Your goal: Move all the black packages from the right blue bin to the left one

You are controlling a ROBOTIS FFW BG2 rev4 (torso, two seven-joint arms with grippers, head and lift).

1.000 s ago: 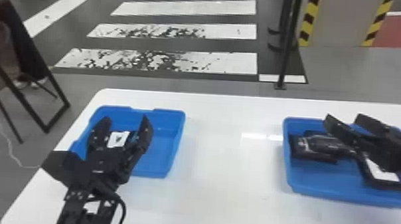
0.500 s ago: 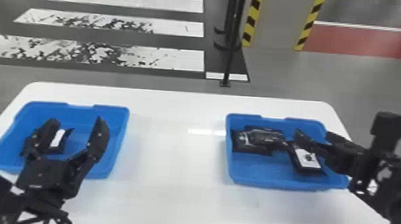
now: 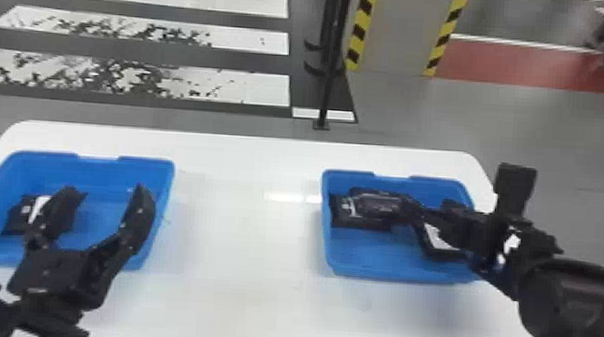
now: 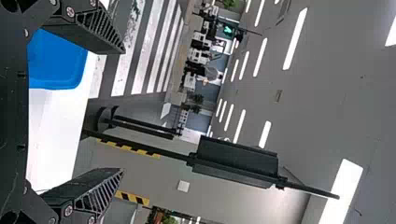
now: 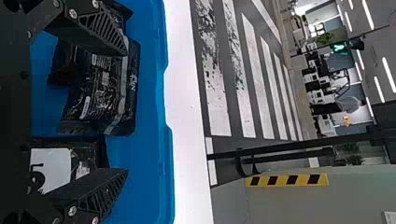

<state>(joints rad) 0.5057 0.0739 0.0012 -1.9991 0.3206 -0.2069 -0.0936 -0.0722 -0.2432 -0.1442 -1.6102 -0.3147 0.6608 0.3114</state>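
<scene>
1. While both blue bins sit apart on the white desk (image 3: 241, 247), the left gripper (image 3: 106, 193) shows in front of the left bin (image 3: 164, 179) in the head view, its jaws wide apart with nothing between them.
2. The right gripper (image 3: 426, 207) reaches from the right over the right bin (image 3: 375, 270); its wrist view shows its jaws well apart too, not clamped on any package.
3. In the far left part of the right bin, a shiny black package (image 3: 376, 205) lies partly on top of another black package (image 3: 339, 215).
4. Just right of them, in the same bin, lies a black package with a white label (image 5: 50, 165), partly hidden behind the right gripper.
5. The left bin holds a black package with a white strip (image 3: 16, 215), toward its left side, partly behind one of the left gripper's fingers (image 3: 63, 206).
</scene>
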